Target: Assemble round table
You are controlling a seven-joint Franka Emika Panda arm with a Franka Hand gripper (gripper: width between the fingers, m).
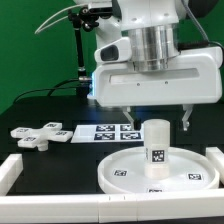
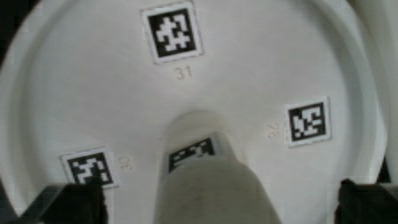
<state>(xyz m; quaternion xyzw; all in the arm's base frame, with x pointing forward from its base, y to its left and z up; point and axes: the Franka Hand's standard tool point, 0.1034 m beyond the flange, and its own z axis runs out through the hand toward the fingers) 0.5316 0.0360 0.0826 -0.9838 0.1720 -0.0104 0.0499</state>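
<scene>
Disc [image 1: 113,160], leg [image 1: 157,138]: smooth white plastic; tabletop [image 1: 60,160] matt black.

Looks down into the large rimmed round disc [image 2: 231,75], white and filling nearly the whole frame, its raised rim curving along both sides. Shows three square black-and-white tags lying flat on the disc's floor: one [image 2: 169,30] well away from the leg, with the figure 31 printed just beside it, and two more [image 2: 308,118] [image 2: 86,167] nearer the leg, one on either side. Catches the short cylindrical leg [image 2: 222,185] standing on the disc and rising toward the lens, close and blurred, with a fourth tag [image 2: 192,155] on its side, seen at a steep slant. Frames that leg between the dark fingertips [image 2: 57,205] of the gripper [image 2: 214,203], spread wide, neither one touching it.
</scene>
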